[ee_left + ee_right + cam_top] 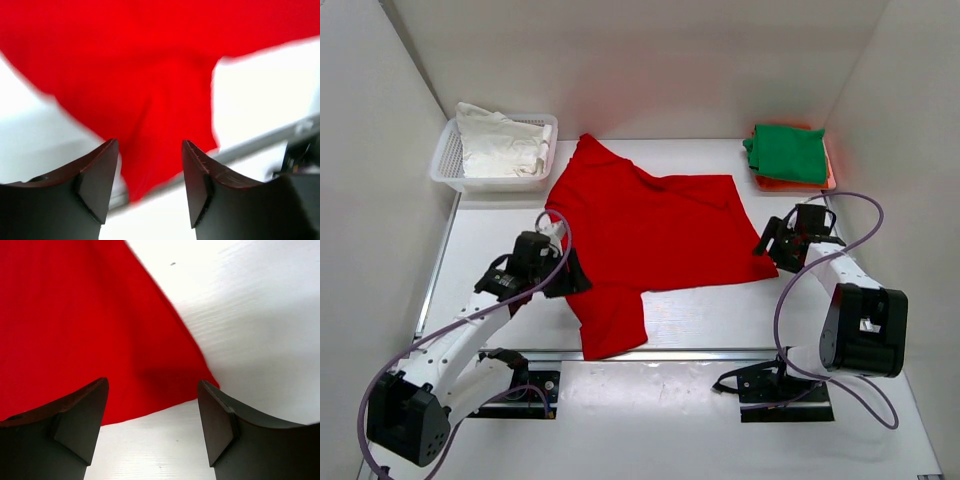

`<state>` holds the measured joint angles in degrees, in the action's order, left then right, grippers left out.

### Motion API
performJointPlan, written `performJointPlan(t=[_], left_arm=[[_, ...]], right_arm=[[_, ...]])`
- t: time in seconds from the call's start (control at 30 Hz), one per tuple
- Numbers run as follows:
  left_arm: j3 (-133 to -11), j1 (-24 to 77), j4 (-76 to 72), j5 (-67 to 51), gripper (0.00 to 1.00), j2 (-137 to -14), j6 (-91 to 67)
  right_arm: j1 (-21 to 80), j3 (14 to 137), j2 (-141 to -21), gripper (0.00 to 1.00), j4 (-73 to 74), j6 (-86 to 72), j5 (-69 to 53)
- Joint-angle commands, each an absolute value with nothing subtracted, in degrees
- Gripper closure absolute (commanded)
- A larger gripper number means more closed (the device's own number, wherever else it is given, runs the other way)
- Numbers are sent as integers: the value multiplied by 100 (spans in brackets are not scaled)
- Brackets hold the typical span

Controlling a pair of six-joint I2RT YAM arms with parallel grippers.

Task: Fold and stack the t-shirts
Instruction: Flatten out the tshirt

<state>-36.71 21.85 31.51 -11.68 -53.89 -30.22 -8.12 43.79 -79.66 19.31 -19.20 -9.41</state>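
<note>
Left end effector (150, 145) and right end effector (152, 382) both gape wide, gripping nothing, over the red t-shirt (650, 235) spread mid-table (720, 310). Risk: a shallow pinch grabs one layer and skews the fold. Its near sleeve sits close to the near edge. There's bare room right. The green t-shirt (788, 152) tops the orange t-shirt (790, 184) far right.

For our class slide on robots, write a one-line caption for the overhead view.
Left gripper and right gripper, both open, flank a red t-shirt lying on the table.
</note>
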Motion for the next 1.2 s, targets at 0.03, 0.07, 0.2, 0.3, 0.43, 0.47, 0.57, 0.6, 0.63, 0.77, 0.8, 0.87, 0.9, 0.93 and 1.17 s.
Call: performJointPlan(t=[0.03,0.07,0.2,0.3,0.43,0.47,0.57,0.6,0.63,0.77,0.8,0.87,0.9,0.93,1.17], left_arm=[[-3560,2408,4445,-1714,35,-5300,-3032],[-3542,2504,4534,-1731,34,-5265,-3015],[-3525,2645,5245,-1898,32,-5326,-2866],[-3472,2785,5589,-1899,32,-5344,-2795],[-3156,3110,5397,-1952,32,-5168,-3093],[-3086,3224,5275,-1925,31,-5177,-3250],[-2655,3313,4607,-1767,32,-4879,-3708],[-2602,3287,4527,-1732,32,-4843,-3770],[-2480,3322,4344,-1697,31,-4817,-3884],[-2233,3462,3684,-1740,32,-4921,-4227],[-2189,3593,3535,-1671,32,-5018,-4323],[-2180,3726,3341,-1591,32,-5202,-4377],[-2162,3700,3288,-1600,33,-5290,-4386],[-2162,3691,3261,-1608,34,-5308,-4351],[-2127,3560,2647,-1766,89,-5186,-4517]], right_arm=[[-861,4508,-7927,31,1977,-1688,-818],[-844,4500,-7997,29,2056,-1679,-800],[-844,4544,-8164,27,2030,-1714,-817],[-844,4544,-8209,27,2092,-1723,-774],[-870,4500,-8174,27,2013,-1793,-817],[-879,4465,-8148,27,2021,-1793,-826],[-870,4483,-8113,27,1969,-1828,-852],[-861,4482,-8121,26,2021,-1837,-835],[-844,4474,-8112,27,1961,-1837,-844],[-878,4395,-8095,26,1934,-1881,-835],[-879,4386,-8130,26,1890,-1829,-800],[-853,4412,-8147,27,1951,-1837,-792],[-870,4412,-8165,27,1934,-1846,-748],[-861,4421,-8209,26,1934,-1846,-660],[-949,4280,-8323,27,1670,-1872,-527]])
